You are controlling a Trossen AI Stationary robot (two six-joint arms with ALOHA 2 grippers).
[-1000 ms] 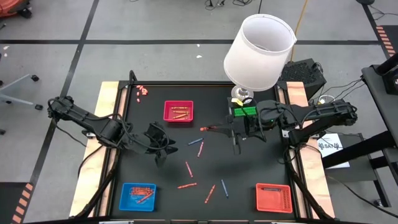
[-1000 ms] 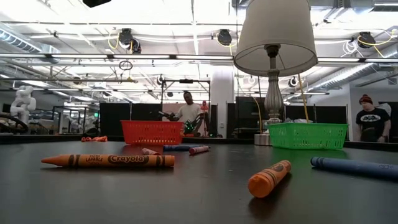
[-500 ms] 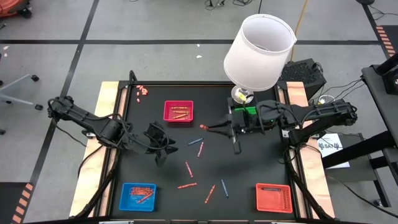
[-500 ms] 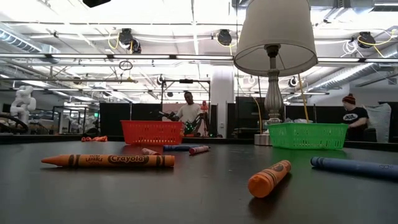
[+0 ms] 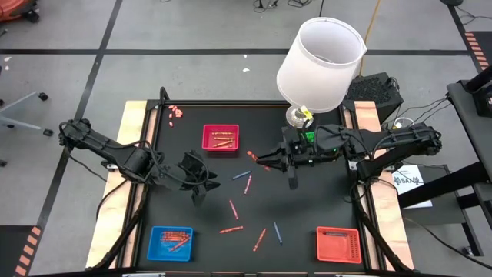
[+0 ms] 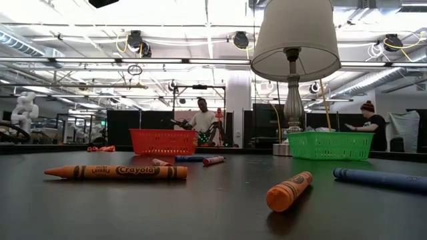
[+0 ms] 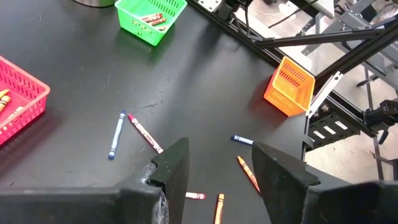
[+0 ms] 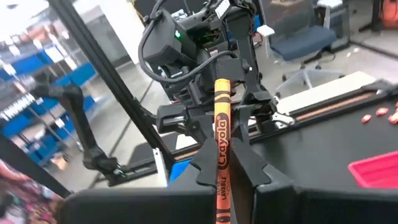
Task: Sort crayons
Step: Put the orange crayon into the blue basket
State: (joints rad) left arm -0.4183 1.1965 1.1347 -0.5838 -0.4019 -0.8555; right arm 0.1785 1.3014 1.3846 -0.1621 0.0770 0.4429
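Right gripper [image 5: 270, 159] shifted from table's far right toward red tray [image 5: 221, 138], orange crayon [image 8: 219, 152] clenched level, pointing toward left gripper. Left gripper [image 7: 214, 165] released, waiting mid-table.

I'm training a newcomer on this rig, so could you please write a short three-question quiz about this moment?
1. True or false: the right gripper holds an orange crayon.
2. Which tray lies nearest the lamp? A) green tray B) blue tray C) orange tray
3. Fill in: the left gripper is ____ and holds nothing.

Key: 1 true; 2 A; 3 open.
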